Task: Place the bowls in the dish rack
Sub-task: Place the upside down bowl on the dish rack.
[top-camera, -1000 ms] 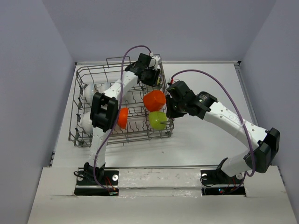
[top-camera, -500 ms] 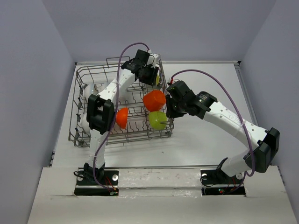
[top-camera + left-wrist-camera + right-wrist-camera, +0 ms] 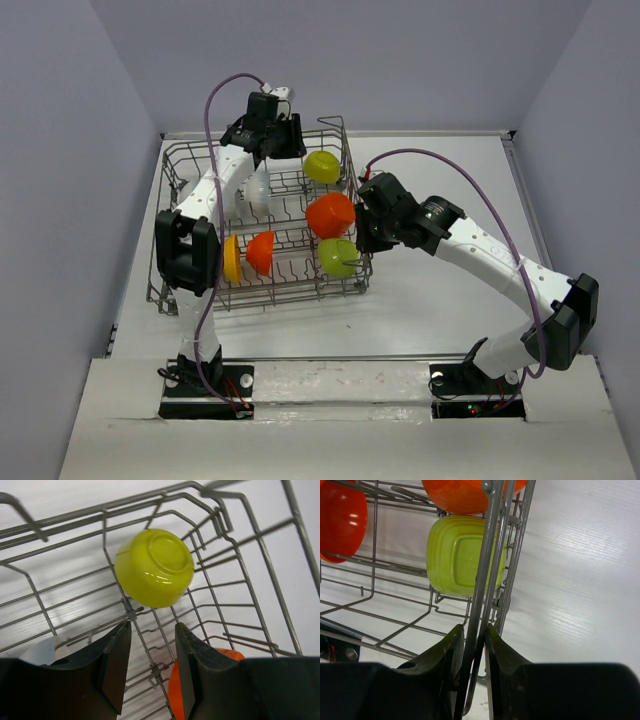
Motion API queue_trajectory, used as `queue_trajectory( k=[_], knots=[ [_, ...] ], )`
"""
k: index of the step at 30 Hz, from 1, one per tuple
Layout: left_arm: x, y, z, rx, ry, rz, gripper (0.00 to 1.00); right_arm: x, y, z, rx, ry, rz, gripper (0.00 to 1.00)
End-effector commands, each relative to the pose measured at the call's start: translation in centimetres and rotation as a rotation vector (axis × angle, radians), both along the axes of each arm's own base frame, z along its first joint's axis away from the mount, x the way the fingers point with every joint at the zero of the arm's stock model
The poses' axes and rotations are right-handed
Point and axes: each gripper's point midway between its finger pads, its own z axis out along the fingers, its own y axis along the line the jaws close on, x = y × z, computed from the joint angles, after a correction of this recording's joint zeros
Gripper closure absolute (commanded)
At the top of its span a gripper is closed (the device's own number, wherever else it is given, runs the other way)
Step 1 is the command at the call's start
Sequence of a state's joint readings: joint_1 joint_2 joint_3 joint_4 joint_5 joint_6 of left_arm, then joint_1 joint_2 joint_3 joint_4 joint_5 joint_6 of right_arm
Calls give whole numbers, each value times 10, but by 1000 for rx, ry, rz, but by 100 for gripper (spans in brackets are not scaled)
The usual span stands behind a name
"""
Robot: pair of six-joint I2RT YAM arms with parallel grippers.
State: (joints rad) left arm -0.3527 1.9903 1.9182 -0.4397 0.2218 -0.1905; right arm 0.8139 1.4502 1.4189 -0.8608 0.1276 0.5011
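The right gripper (image 3: 474, 636) pinches the right side wire of the dish rack (image 3: 290, 296); the left gripper (image 3: 152, 642) hangs half open, empty, above a lime green bowl (image 3: 154, 567) in the rack's far right corner. The bowl looks light, glossy and probably slippery, so it is best pinched across its rim.

Grey wire dish rack (image 3: 300, 290) holds lime, red-orange, yellow and white bowls (image 3: 330, 214)
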Motion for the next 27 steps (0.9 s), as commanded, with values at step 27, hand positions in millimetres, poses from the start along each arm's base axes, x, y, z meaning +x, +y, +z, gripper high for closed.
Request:
queue_trajectory(
  k=[27],
  knots=[
    [84,2,-24,-305,-12,442,43,6,22,35,123,-102,40,76]
  ],
)
